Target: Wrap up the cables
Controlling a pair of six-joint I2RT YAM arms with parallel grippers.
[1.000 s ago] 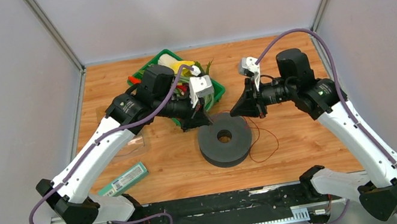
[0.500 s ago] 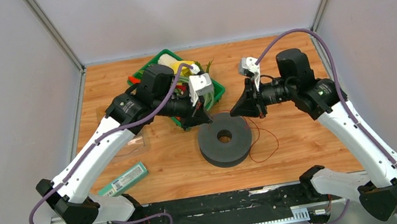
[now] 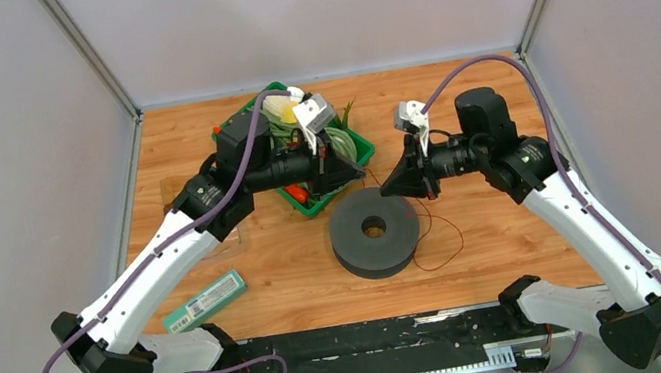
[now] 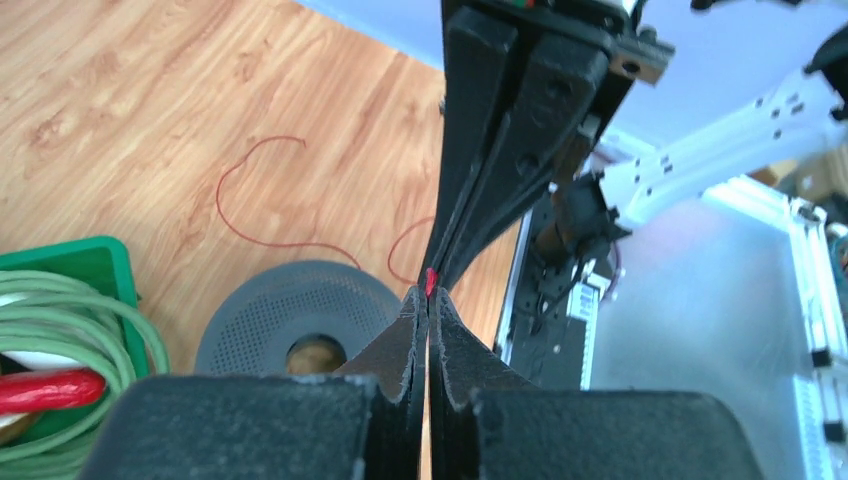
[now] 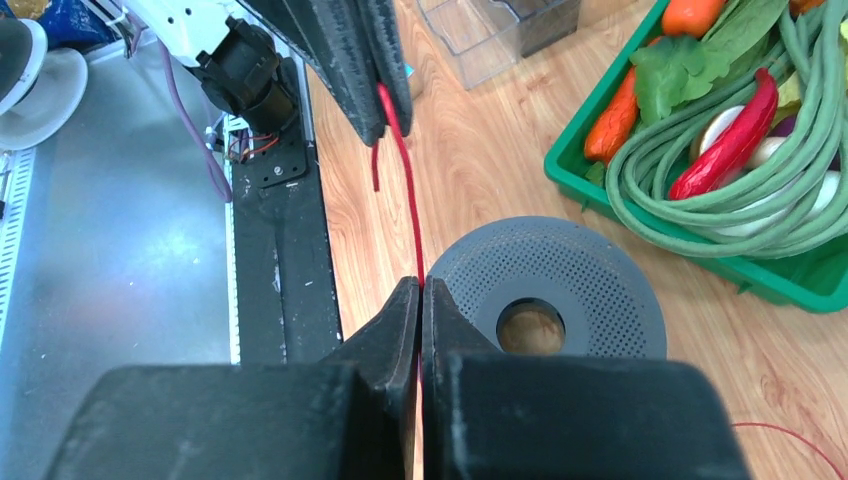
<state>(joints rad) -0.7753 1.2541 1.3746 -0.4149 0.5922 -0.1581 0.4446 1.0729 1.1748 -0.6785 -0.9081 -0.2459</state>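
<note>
The cable is a thread-thin red wire [image 3: 447, 234] looping on the wood right of the grey perforated spool [image 3: 374, 233]. In the right wrist view, a taut stretch of the wire [image 5: 402, 180] runs from my right gripper [image 5: 421, 286], shut on it, up to the left gripper's fingers [image 5: 372, 62]. In the left wrist view, my left gripper [image 4: 429, 296] is shut, with a red bit of wire [image 4: 431, 279] showing at its tips. The right gripper's fingers [image 4: 500, 150] stand just beyond. From above, the two grippers [image 3: 360, 175] [image 3: 388, 188] nearly meet over the spool's far edge.
A green basket [image 3: 362, 149] of toy vegetables with pale green strands [image 5: 700, 180] stands behind the spool, under the left arm. A clear container [image 5: 495, 28] and a teal box [image 3: 206, 300] lie at the left. A black rail [image 3: 332, 343] runs along the near edge.
The left arm has moved slightly up and back, still near the right gripper. Its jaws have shut on the wire. The right arm has barely shifted.
</note>
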